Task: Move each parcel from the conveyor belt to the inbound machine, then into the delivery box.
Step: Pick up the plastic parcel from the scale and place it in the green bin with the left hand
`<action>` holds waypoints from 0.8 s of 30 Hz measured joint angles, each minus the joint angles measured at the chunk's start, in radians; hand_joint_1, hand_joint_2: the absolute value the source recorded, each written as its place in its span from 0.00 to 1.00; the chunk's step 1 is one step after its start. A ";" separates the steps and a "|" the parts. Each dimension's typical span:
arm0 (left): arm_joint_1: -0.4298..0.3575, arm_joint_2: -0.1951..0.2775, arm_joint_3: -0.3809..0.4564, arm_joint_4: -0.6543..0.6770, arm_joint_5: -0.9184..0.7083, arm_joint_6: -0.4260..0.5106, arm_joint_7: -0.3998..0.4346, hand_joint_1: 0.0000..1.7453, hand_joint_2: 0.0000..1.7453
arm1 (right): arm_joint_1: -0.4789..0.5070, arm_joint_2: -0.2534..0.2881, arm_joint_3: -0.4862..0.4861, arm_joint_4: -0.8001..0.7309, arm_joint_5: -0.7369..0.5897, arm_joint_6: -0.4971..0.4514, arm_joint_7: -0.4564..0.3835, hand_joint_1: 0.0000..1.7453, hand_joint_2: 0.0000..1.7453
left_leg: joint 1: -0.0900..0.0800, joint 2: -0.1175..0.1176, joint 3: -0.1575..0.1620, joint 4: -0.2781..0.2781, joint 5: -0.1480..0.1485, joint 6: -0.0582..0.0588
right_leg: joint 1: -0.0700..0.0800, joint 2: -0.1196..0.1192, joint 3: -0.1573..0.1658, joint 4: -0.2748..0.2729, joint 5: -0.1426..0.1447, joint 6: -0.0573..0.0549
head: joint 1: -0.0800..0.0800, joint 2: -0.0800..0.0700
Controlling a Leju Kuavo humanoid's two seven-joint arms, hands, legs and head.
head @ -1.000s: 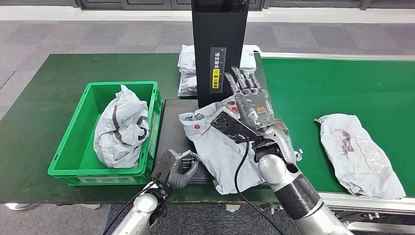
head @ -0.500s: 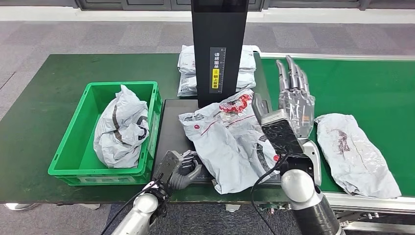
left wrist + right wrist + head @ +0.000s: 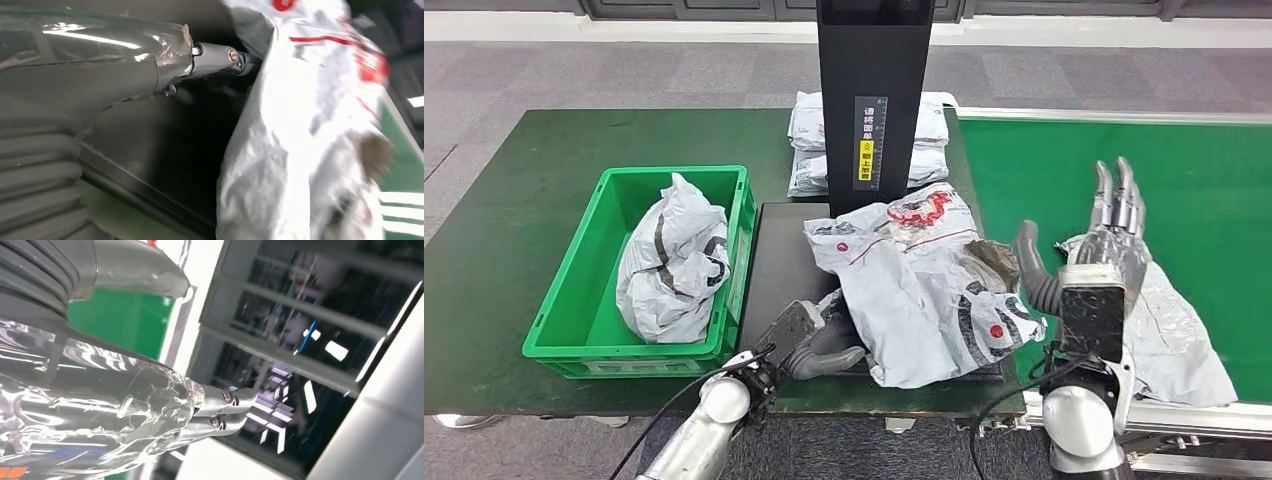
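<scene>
Parcel (image 3: 919, 285), a crumpled grey mailer with red print, lies on the black platform (image 3: 779, 255) of the inbound machine (image 3: 871, 100) at the near edge of the counter (image 3: 504, 200), shifted slightly toward the conveyor since half a second ago. The right hand (image 3: 1099, 255) has swung away from it and now stands upright over the green belt (image 3: 1044, 160), fingers (image 3: 1117, 195) straight and slightly apart, holding nothing. The left hand (image 3: 814, 340) has risen a little at the platform's near edge; its fingers (image 3: 834, 352) reach against the parcel's lower corner, though whether they are actually closed on the bag cannot be told from the blurred wrist view. Four parcels or groups show: the one on the platform, one in the green delivery box (image 3: 589, 300) as a bundled bag (image 3: 669, 265), one flat bag (image 3: 1169, 330) on the belt partly behind the right hand, and a stack (image 3: 806, 140) behind the machine's column.
</scene>
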 joint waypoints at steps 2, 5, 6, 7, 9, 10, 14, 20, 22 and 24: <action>-0.014 -0.002 -0.024 -0.024 0.002 -0.037 0.015 0.00 0.00 | 0.038 0.008 -0.028 -0.018 -0.012 0.001 -0.006 0.00 1.00 | 0.000 0.001 0.000 0.000 -0.001 0.000 | 0.000 0.001 0.000 0.000 0.000 0.000 | 0.000 0.000; -0.034 -0.004 -0.064 -0.038 -0.008 -0.060 0.041 0.00 0.00 | 0.075 0.016 -0.060 -0.030 -0.023 0.006 -0.010 0.00 1.00 | 0.000 0.001 0.000 0.000 -0.001 0.000 | 0.000 0.002 -0.001 0.000 0.000 0.000 | 0.000 0.000; -0.043 -0.005 -0.080 -0.035 -0.018 -0.061 0.051 0.00 0.00 | 0.084 0.017 -0.068 -0.031 -0.025 0.007 -0.012 0.00 1.00 | 0.000 0.001 0.000 0.000 -0.001 0.000 | 0.000 0.002 -0.001 -0.001 0.000 0.000 | 0.000 0.000; -0.053 -0.006 -0.097 -0.029 -0.031 -0.060 0.060 0.00 0.00 | 0.093 0.019 -0.076 -0.031 -0.029 0.007 -0.014 0.00 1.00 | 0.000 0.001 0.000 0.000 -0.001 0.000 | 0.000 0.002 -0.001 -0.001 0.000 0.000 | 0.000 0.000; -0.076 -0.008 -0.135 -0.005 -0.059 -0.050 0.074 0.00 0.00 | 0.109 0.020 -0.087 -0.031 -0.035 0.007 -0.018 0.00 1.00 | 0.000 0.001 0.000 0.000 -0.001 0.000 | 0.000 0.002 -0.001 -0.001 0.000 0.000 | 0.000 0.000; -0.087 -0.010 -0.153 0.010 -0.070 -0.043 0.079 0.00 0.00 | 0.116 0.021 -0.091 -0.031 -0.037 0.007 -0.019 0.00 1.00 | 0.000 0.002 0.000 0.000 -0.001 0.000 | 0.000 0.002 -0.001 -0.001 0.000 0.000 | 0.000 0.000; -0.117 -0.016 -0.208 0.065 -0.095 -0.025 0.085 0.00 0.00 | 0.133 0.022 -0.096 -0.031 -0.040 0.007 -0.019 0.00 1.00 | 0.000 0.002 0.000 0.000 -0.001 0.000 | 0.000 0.003 -0.001 -0.001 0.000 0.000 | 0.000 0.000; -0.154 -0.023 -0.268 0.143 -0.166 -0.002 0.110 0.00 0.00 | 0.142 0.022 -0.096 -0.031 -0.049 0.009 -0.019 0.00 1.00 | 0.000 0.002 0.000 0.000 -0.001 0.000 | 0.000 0.003 -0.001 -0.001 0.000 0.000 | 0.000 0.000; -0.163 -0.027 -0.288 0.170 -0.180 0.002 0.113 0.00 0.00 | 0.144 0.023 -0.096 -0.031 -0.050 0.010 -0.019 0.00 1.00 | 0.000 0.002 0.000 0.000 -0.001 0.000 | 0.000 0.003 -0.001 -0.001 0.000 0.000 | 0.000 0.000; -0.171 -0.030 -0.300 0.192 -0.189 0.006 0.114 0.00 0.50 | 0.145 0.023 -0.096 -0.031 -0.050 0.012 -0.019 0.00 1.00 | 0.000 0.002 0.000 0.000 -0.001 0.000 | 0.000 0.003 -0.001 -0.001 0.000 0.000 | 0.000 0.000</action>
